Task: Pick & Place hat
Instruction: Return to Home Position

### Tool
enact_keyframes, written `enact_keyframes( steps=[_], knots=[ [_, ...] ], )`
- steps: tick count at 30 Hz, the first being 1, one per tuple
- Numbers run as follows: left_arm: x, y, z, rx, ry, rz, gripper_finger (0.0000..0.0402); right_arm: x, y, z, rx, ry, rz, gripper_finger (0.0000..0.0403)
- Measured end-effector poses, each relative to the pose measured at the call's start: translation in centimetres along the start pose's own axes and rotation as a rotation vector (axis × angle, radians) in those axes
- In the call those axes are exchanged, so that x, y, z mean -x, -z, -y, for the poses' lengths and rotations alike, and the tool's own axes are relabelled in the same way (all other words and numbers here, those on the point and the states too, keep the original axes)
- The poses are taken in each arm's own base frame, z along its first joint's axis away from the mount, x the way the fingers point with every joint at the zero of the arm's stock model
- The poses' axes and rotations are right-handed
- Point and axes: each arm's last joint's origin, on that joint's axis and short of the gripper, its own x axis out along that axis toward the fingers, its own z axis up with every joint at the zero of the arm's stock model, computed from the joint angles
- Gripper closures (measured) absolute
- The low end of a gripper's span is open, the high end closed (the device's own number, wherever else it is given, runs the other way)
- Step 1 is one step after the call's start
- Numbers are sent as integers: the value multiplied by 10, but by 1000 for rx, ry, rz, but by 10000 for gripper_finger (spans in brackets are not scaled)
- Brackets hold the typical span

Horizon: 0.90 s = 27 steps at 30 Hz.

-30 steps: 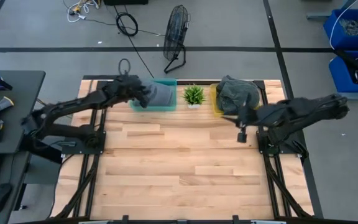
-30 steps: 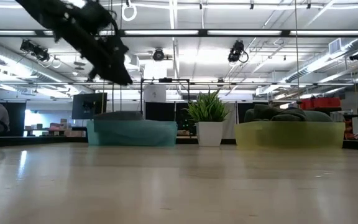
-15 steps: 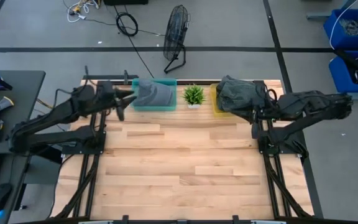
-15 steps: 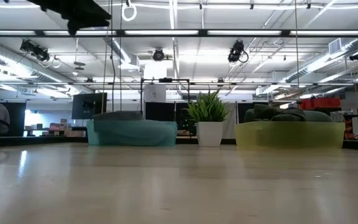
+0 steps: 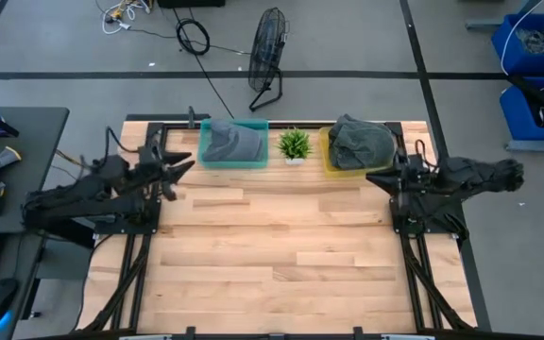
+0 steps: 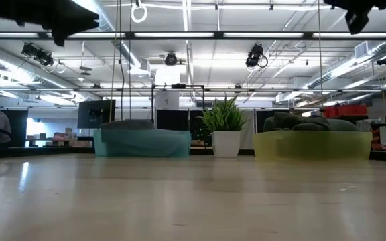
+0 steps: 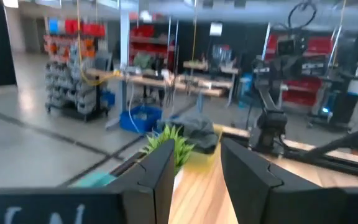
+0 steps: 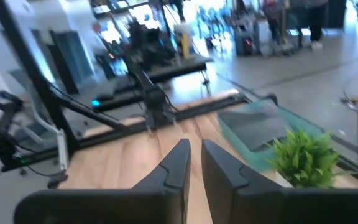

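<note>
Both caps [image 5: 237, 144] lie binned, clear of parted left gripper [image 5: 184, 166] and near-closed right gripper [image 5: 373, 177].

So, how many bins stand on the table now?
2. The blue bin sits at the far edge, left of the plant; the yellow bin sits right of the plant. None seems hidden.

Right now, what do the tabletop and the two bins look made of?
Tabletop: jointed wood staves, visible grain, satin finish reflecting the ceiling lights. Blue bin and yellow bin: probably thin plastic, smooth; the walls look tinted and partly see-through.
</note>
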Motion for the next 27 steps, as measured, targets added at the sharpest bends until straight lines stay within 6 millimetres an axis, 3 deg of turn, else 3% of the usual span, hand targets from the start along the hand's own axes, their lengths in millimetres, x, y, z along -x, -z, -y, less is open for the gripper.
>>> enact_keyframes(
  steps=[4, 8, 21, 27],
  knots=[
    [-2, 34, -2, 7, 8, 98, 268, 12, 17, 9, 5, -40, 61, 357],
    [-1, 51, -4, 22, 12, 177, 268, 22, 33, 18, 24, -52, 123, 357],
    [-5, 95, -8, -21, -28, 67, 268, -1, 66, 15, 55, -71, 151, 357],
    [-5, 100, -8, 43, -31, 18, 268, -10, 82, 15, 88, -73, 169, 357]
  ],
)
